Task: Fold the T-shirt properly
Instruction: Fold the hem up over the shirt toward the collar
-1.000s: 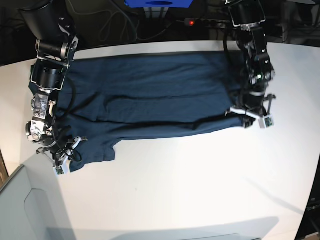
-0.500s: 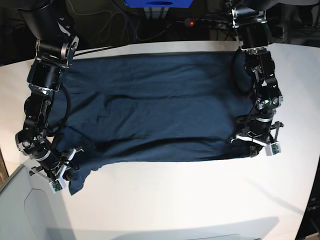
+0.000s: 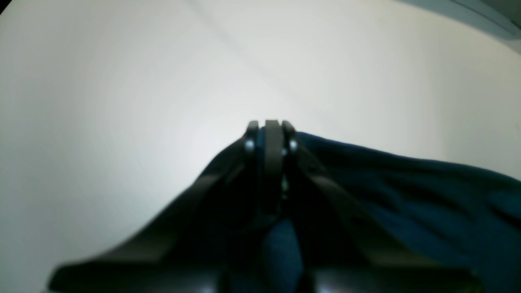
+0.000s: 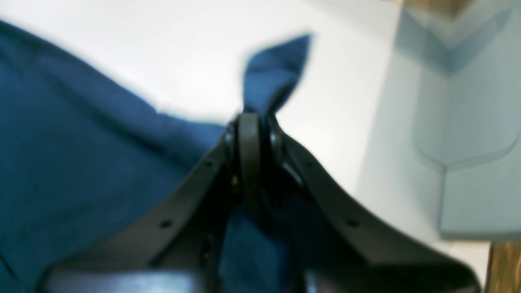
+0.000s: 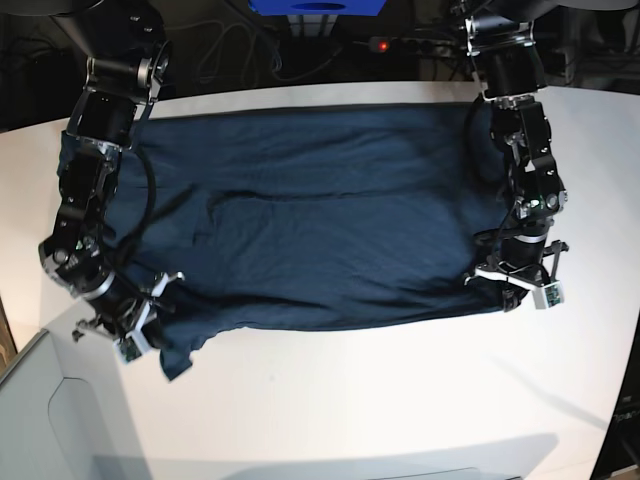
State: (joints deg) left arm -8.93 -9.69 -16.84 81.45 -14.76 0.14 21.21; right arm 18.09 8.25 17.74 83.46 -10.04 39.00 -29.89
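The dark navy-blue cotton T-shirt (image 5: pixel 310 215) is gripped at both near corners by the closed left gripper (image 5: pixel 510 292) and right gripper (image 5: pixel 150 335), spread wide, with tidy folding judged mostly outstanding.

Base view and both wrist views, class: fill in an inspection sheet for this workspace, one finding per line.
Surface: white table, bare near the front.
Job's things: navy T-shirt spread wide, near edge lifted at both ends.
Clutter: nothing seen.
Grippers: left gripper shut on the T-shirt's edge; right gripper shut on it, a fabric tip poking past.
Cables: dark cables behind the table.
Surroundings: blue box at the back, pale grey bin at the near corner.
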